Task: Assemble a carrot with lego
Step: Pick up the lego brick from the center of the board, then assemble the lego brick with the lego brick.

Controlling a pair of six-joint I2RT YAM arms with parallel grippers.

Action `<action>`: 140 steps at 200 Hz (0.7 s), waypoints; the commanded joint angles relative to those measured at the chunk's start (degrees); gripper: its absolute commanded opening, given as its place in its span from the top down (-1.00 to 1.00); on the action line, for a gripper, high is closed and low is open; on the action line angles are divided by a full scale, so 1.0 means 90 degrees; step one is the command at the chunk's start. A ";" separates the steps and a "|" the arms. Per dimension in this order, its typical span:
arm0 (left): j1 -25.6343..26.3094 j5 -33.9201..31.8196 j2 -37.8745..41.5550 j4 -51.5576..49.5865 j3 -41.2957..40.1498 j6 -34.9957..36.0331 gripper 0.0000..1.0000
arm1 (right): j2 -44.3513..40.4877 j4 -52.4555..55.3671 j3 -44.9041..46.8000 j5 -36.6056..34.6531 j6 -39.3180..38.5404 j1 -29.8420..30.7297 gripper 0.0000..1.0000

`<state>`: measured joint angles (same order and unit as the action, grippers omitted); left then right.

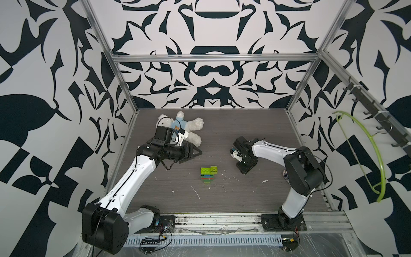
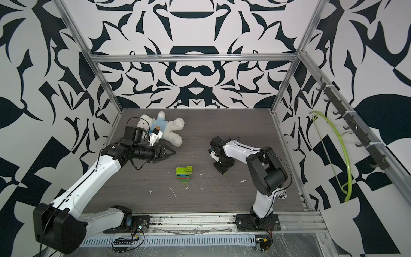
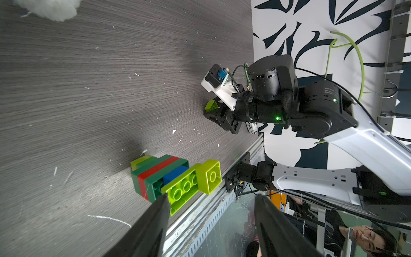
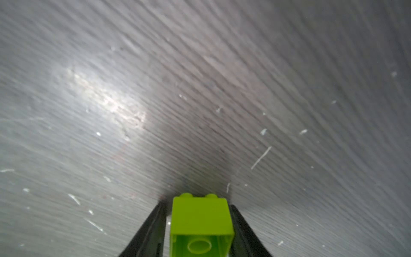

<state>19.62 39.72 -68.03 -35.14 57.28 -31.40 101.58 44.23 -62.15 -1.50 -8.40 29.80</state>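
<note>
1. The table (image 1: 255, 200) has a dark grey, wood-grain top with scratches.
2. A white bear (image 1: 194, 124) lies near the far left corner.
3. The carrot (image 1: 208, 175) stands upright near the middle.
4. Small white scraps (image 1: 264, 181) lie scattered toward the front edge.

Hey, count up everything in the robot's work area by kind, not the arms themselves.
Brick stack: 1
Loose lime brick: 1
Teddy bear: 1
Green hanger: 1
Small striped trinket, partly hidden: 1
Total: 5
</note>
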 commanded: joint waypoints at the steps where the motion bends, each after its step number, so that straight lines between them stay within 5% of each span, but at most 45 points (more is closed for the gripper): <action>1: -0.0041 0.0090 -0.0078 -0.0072 -0.0187 0.0186 -0.34 | -0.0180 0.0050 -0.0208 0.0176 -0.0058 0.0001 0.15; 63: -0.0392 0.0230 0.0227 -0.0479 -0.0800 0.0173 -0.33 | -0.1440 0.0695 -0.0784 0.0342 -0.0037 0.0244 0.55; 95: -0.0418 0.0251 0.0444 -0.0436 -0.1259 0.0069 -0.30 | -0.1927 0.1195 -0.2141 0.0816 -0.0344 0.1425 0.57; 140: -0.1357 -0.0096 0.0667 -0.0860 -0.1076 0.0403 -0.21 | -0.0642 0.2407 -0.4386 0.0697 -0.1152 0.2964 0.54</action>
<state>12.71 40.47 -64.01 -39.29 46.26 -30.09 89.41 56.49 -95.77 3.88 -13.69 52.58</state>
